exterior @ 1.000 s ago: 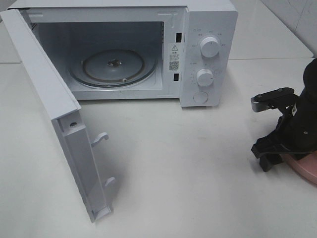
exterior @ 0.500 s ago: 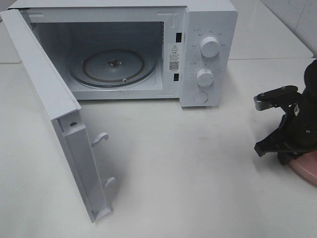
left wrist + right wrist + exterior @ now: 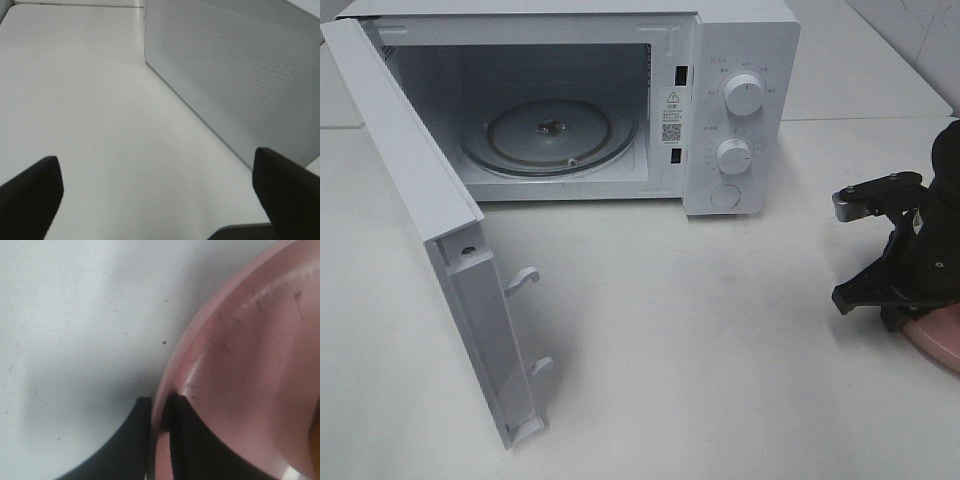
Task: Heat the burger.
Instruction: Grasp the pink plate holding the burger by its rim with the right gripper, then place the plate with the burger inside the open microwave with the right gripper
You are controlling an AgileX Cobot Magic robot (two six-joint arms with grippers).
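A pink plate [image 3: 938, 340] lies at the table's right edge, mostly under my right arm. My right gripper [image 3: 893, 303] is down at its left rim. In the right wrist view the two black fingers stand one on each side of the plate's rim [image 3: 200, 340], and the right gripper [image 3: 159, 402] is shut on it. The burger is hidden in the high view; an amber sliver at the edge of the right wrist view cannot be identified. My left gripper [image 3: 160, 195] hangs open over bare table beside the microwave's perforated side [image 3: 240, 75].
The white microwave [image 3: 740, 110] stands at the back with its door [image 3: 440, 250] swung wide open toward the front left. Its glass turntable [image 3: 548, 135] is bare. White tabletop [image 3: 700, 350] stretches between the microwave and the plate.
My right gripper's jaws have closed from wide apart onto the pink plate's rim. The microwave, door and left gripper have not moved.
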